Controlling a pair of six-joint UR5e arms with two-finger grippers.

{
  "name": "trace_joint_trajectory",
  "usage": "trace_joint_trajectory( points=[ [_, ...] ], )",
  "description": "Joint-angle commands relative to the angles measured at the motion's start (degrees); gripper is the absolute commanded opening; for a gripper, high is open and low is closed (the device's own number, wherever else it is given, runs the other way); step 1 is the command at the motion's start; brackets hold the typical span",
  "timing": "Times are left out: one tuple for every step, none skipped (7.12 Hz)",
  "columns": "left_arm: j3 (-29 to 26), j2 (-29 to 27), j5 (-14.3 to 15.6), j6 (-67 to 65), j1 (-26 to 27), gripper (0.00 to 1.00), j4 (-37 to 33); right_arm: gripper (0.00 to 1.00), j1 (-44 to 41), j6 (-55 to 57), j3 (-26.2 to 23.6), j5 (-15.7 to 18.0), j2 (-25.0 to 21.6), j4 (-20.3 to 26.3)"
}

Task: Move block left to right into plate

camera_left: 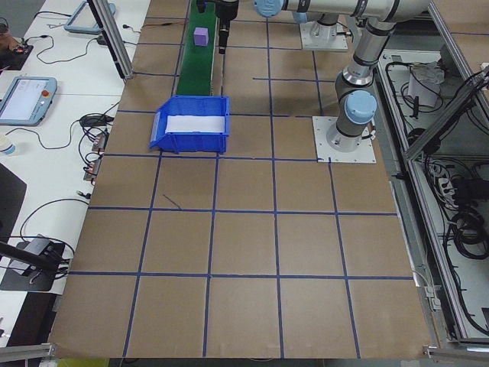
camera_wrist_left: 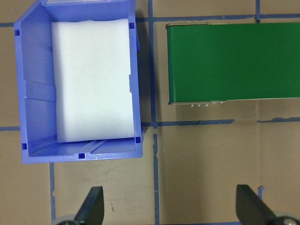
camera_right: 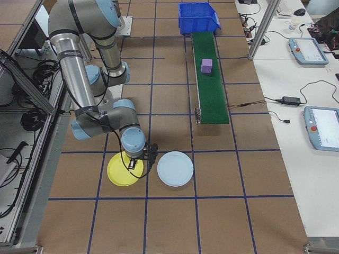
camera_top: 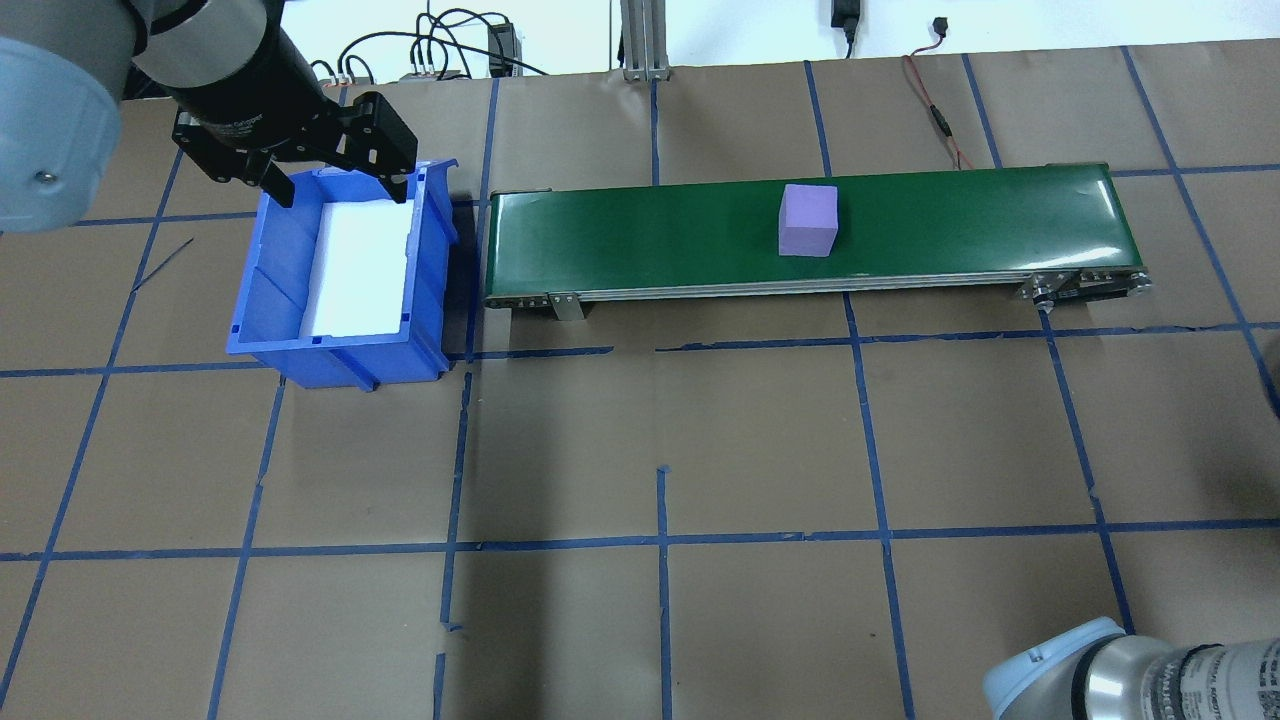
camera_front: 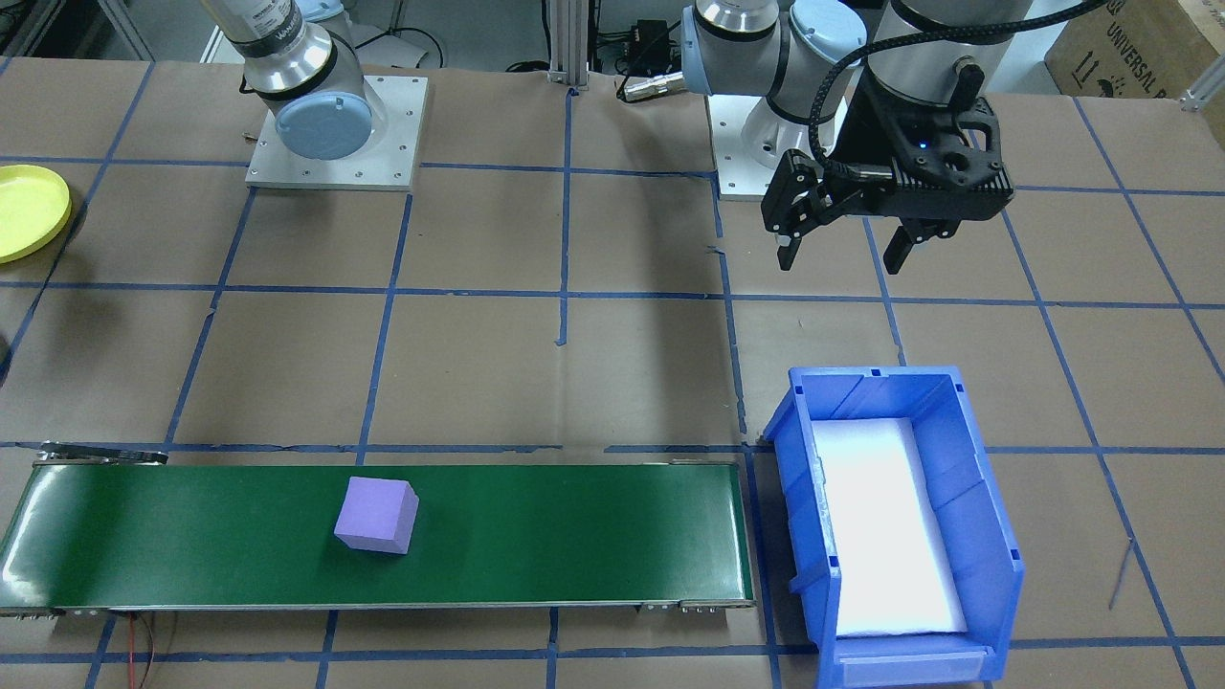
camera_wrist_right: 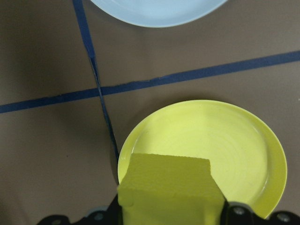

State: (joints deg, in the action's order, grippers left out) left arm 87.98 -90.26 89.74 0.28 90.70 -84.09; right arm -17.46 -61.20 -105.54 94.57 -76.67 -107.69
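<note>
My right gripper [camera_wrist_right: 171,216] is shut on a yellow foam block [camera_wrist_right: 168,185], held just above the near rim of the yellow plate [camera_wrist_right: 225,140]. From the right side, that gripper [camera_right: 135,162] hangs over the plate [camera_right: 119,172]. The plate's edge [camera_front: 24,211] also shows in the front-facing view. A purple block [camera_top: 807,219] lies on the green conveyor belt [camera_top: 950,225]. My left gripper [camera_top: 335,185] hovers open and empty at the blue bin's far edge, and its fingertips [camera_wrist_left: 93,206] stand wide apart.
The blue bin [camera_top: 270,300] with white foam inside stands at the belt's left end. A pale blue plate [camera_right: 175,168] lies beside the yellow one. Blue tape lines grid the brown table. Tablets and cables lie on side benches.
</note>
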Motion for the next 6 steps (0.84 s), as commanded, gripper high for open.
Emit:
trace_joint_trajectory(
  points=[
    [0.0, 0.0, 0.0, 0.0, 0.0, 1.0, 0.0, 0.26, 2.0, -0.1, -1.7, 0.3, 0.8, -0.1],
    [0.0, 0.0, 0.0, 0.0, 0.0, 1.0, 0.0, 0.32, 2.6, -0.1, -2.0, 0.6, 0.9, -0.1],
    [0.0, 0.0, 0.0, 0.0, 0.0, 1.0, 0.1, 0.41, 3.3, -0.1, -2.0, 1.5, 0.9, -0.2],
    [0.0, 0.0, 0.0, 0.1, 0.0, 1.0, 0.0, 0.52, 3.3, -0.1, -1.9, 1.4, 0.9, -0.2],
    [0.0, 0.0, 0.0, 0.1, 0.0, 1.0, 0.1, 0.82, 3.3, 0.0, -1.9, 0.9, 1.0, -0.2],
    [0.0, 0.0, 0.0, 0.1, 0.0, 1.0, 0.0, 0.86, 3.4, 0.0, -1.6, 0.8, 0.9, -0.3]
  ],
)
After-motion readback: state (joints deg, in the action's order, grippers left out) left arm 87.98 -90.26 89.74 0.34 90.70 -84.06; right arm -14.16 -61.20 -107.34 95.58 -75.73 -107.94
